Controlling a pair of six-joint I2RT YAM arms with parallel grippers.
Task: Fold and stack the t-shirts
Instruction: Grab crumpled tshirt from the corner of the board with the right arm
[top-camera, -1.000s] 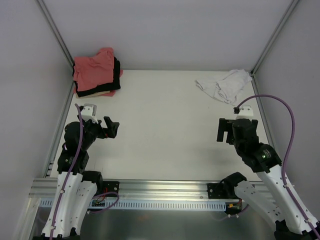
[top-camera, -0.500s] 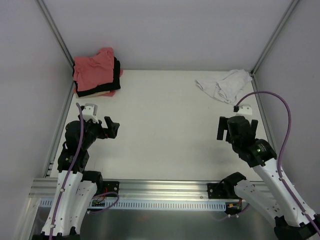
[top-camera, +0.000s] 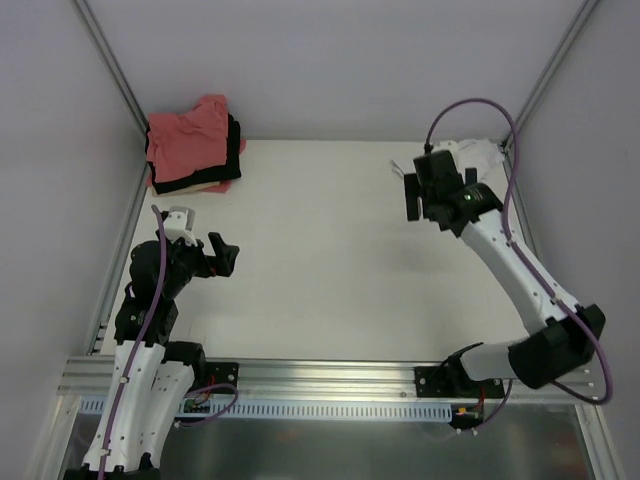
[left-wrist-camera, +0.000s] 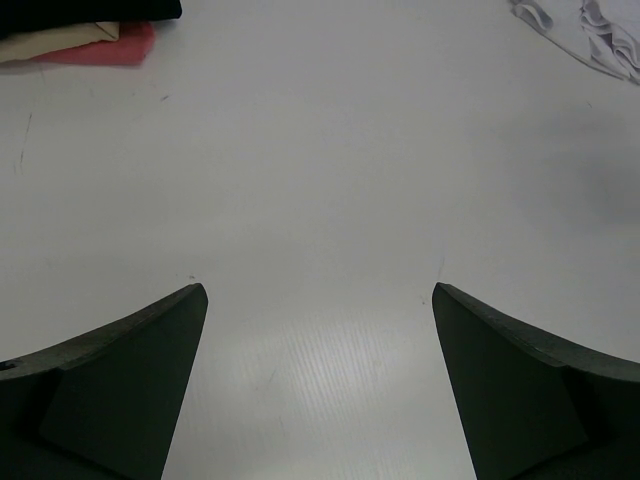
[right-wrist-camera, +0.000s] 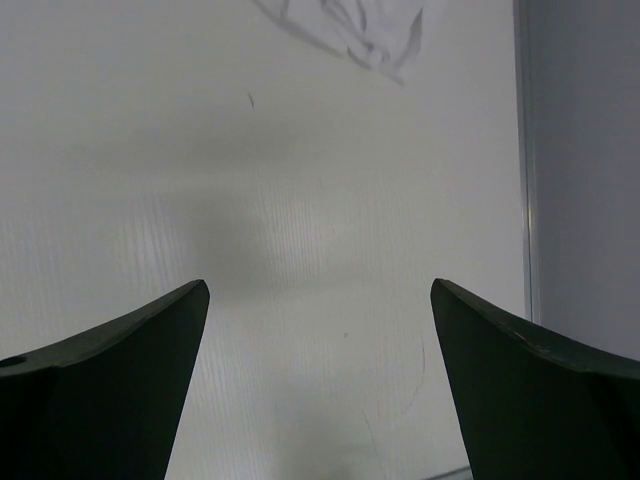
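Top external view is showing my right jaws hovering wide open just short of the crumpled white t-shirt (top-camera: 488, 152) lying beyond them in the tabletop's (top-camera: 320, 250) far-right corner, my open left jaws hanging well apart.

You're looking at a salmon-pink tee (top-camera: 185, 135) on top, a black tee (top-camera: 235, 145) under it, a pale cream tee (left-wrist-camera: 60, 35) below; a plain white tee (left-wrist-camera: 590, 35) far right, on an off-white table (top-camera: 320, 250), with a purple cable (top-camera: 470, 102).

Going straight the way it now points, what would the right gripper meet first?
The right gripper would probably meet the crumpled white t-shirt first; depth is hard to judge.
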